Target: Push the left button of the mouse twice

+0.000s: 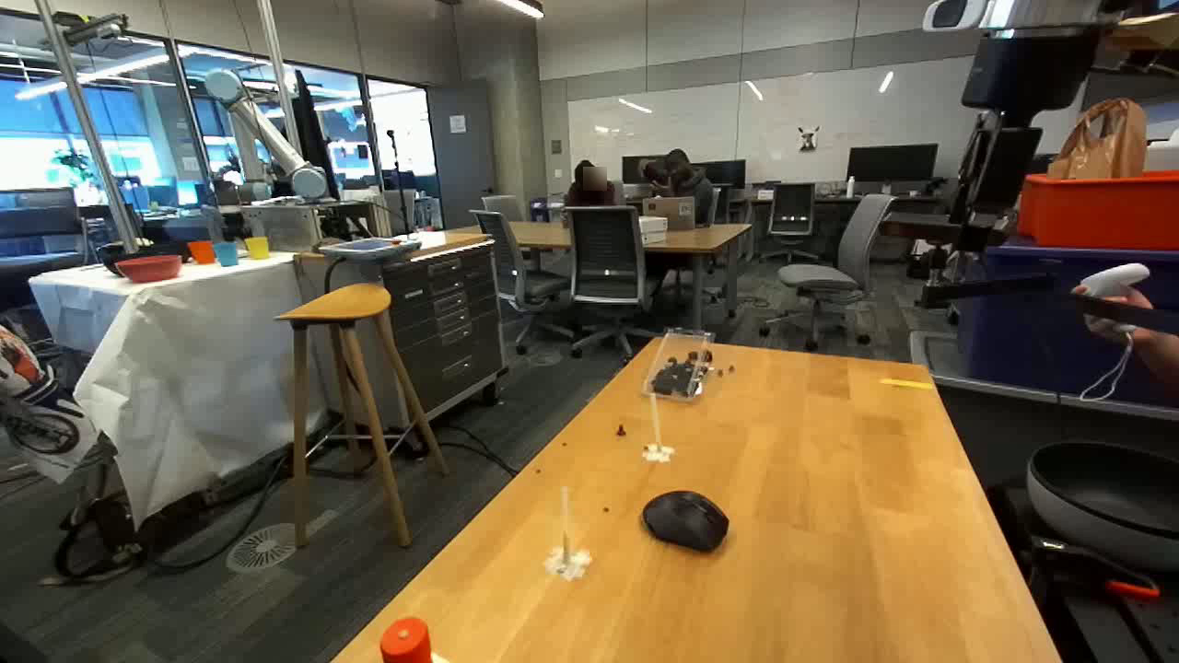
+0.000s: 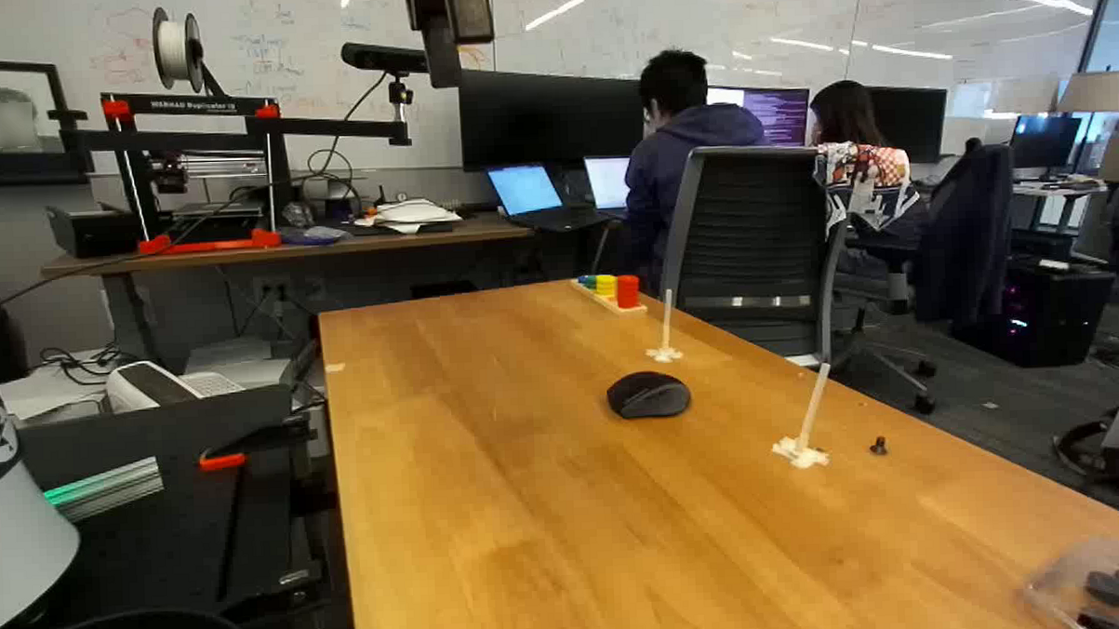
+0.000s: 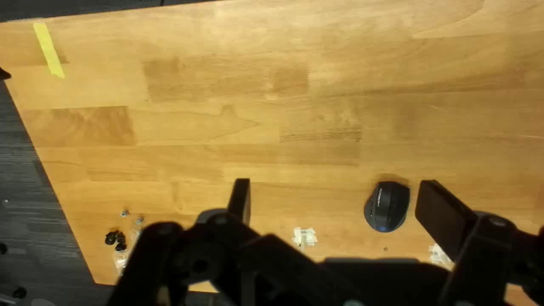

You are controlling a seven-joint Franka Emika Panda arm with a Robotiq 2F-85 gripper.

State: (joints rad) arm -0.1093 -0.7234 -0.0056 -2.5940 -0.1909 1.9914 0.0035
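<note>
- Tabletop (image 1: 829,479): two long edges, arm side & opp. Widest open room = bare wood strip along arm-side edge, seen in both ext. views.
- Black mouse (image 1: 685,520) sits flat on wood, well in from edges, nearer opp. long edge than arm side; bare wood right round it.
- Gripper (image 3: 335,191): fingers (image 3: 442,216) spread wide in wrist view, mouse & wood showing in the gap, mouse closer to one finger. Held high, well apart from mouse per ext. view.
- Tighter side: nr stick (image 1: 566,520) & far stick (image 1: 656,424) rise from white patches (image 1: 566,563) btwn mouse & opp. long edge; mouse lies btwn them lengthwise.
- Small dark piece (image 2: 879,446) loose nr opp. long edge, past a stick.
- Yellow strip (image 3: 49,50) nr corner of arm-side & short edge.
- Same short edge, corner w/ opp. long edge: clear box (image 1: 689,341) w/ dark bits (image 1: 680,376) in it; few loose bits (image 1: 720,373) just beside on wood. Box mostly hidden in wrist view.
- Other short edge, corner w/ opp. long edge: wooden base (image 2: 615,307) bearing blue, green, yellow & red pieces (image 2: 627,292).
- Off tabletop, past arm-side edge: orange bin (image 1: 1096,216), brown bag (image 1: 1101,143) up over rim, rest of contents hidden.
- Also past that edge, lower: round pan (image 1: 1059,516), inside dark, can't tell contents.
</note>
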